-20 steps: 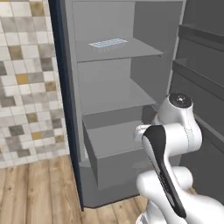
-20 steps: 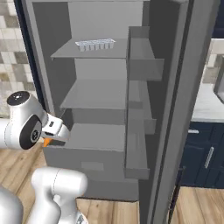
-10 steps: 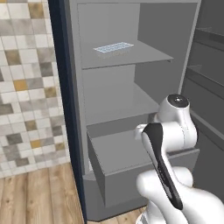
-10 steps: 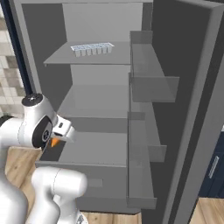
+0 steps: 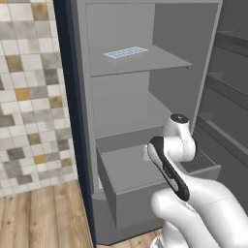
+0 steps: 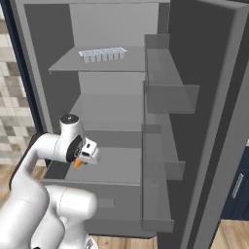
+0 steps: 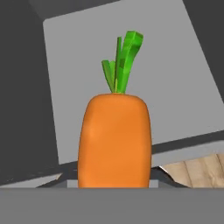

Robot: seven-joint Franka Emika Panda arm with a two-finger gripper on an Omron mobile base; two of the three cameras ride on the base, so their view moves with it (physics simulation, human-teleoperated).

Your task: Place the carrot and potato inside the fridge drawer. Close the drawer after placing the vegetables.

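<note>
The left base view looks from behind the arm on its left, forward and down into the open fridge (image 5: 145,72), with the tiled wall (image 5: 29,97) at left. The right base view faces the same fridge (image 6: 112,97) from behind on the right, taking in the door shelves (image 6: 168,97) at right. Both share the ice tray (image 5: 126,53) (image 6: 102,54) and the pulled-out fridge drawer (image 5: 131,186) (image 6: 104,168). The hand view sits very near, looking along the pincer at the carrot (image 7: 114,140) above the drawer floor
</note>
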